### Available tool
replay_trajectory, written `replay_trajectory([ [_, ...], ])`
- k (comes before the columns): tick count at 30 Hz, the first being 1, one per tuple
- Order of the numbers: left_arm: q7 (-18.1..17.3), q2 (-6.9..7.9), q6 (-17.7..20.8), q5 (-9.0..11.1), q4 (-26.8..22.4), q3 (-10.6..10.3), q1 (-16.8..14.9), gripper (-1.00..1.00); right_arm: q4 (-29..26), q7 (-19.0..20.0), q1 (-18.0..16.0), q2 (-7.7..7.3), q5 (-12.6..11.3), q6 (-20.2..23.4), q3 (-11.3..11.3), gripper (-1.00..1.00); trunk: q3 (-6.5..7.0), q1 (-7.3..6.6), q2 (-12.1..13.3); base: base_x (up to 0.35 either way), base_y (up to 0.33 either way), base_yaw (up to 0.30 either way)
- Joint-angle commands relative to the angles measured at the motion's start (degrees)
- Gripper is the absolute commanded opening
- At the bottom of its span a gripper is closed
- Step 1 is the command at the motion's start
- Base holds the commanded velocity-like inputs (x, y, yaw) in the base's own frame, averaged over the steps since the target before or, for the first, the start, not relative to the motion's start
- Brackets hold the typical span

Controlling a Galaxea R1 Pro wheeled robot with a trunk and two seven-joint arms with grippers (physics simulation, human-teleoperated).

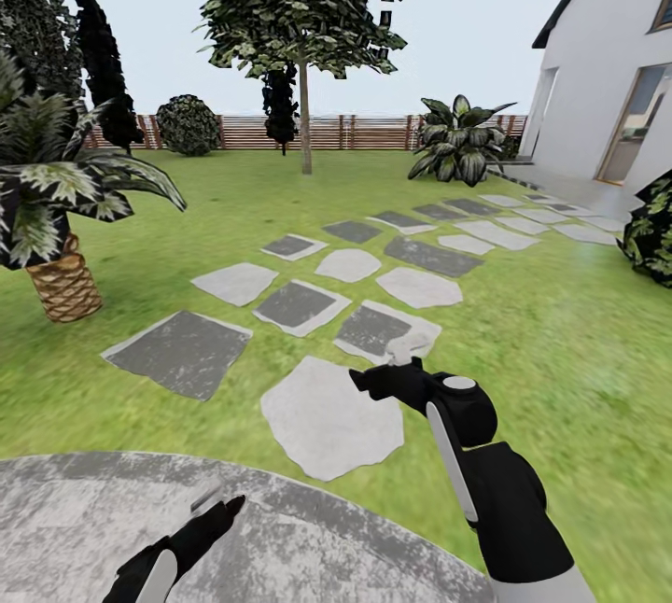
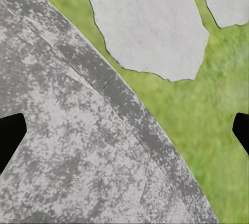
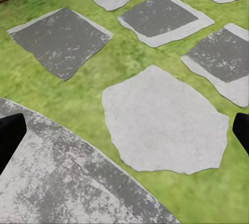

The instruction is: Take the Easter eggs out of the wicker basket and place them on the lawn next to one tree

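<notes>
A: Grey gravel circle (image 1: pixel 140 510) underfoot, lawn (image 1: pixel 560 323) past it. Robot is in transit. No basket or eggs in these frames, so I can't say where they are.

B: Pincers?

A: Both wrist views show the two finger tips wide apart at the frame edges with nothing between them. Left pincer (image 1: pixel 217 508) is spread and empty, hanging over the gravel. Right pincer (image 1: pixel 385 377) is also spread and empty, just beyond the gravel's edge, by the nearest pale paving stone (image 1: pixel 327 416).

B: Candidate tree?

A: Pale-trunk tree (image 1: pixel 304 118) far across the lawn from the gravel, in front of the slat fence (image 1: pixel 373 132). Stone path runs from the gravel toward the house (image 1: pixel 597 71). A palm (image 1: pixel 56 202) stands off to the gravel's far left.

B: Progress?

A: Nothing visibly done: no egg carried, none seen near that tree. My read is that all three are left to move; finding the basket comes first.
</notes>
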Motion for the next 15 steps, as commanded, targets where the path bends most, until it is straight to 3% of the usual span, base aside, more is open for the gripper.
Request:
replay_trajectory([
  [1, -0.16, -0.02, 0.41, 0.4, -0.05, 0.16, -0.03, 1.0, -0.05, 0.27, -0.04, 0.05, 0.29, 0.31, 0.0, 1.0, -0.06, 0.03, -0.03, 0.328, 0.0, 0.0],
  [15, -0.16, -0.02, 0.41, 0.42, -0.05, 0.16, -0.03, 1.0, -0.05, 0.22, -0.06, 0.07, 0.31, 0.51, 0.03, 1.0, -0.69, 0.03, -0.03, 0.328, 0.0, 0.0],
])
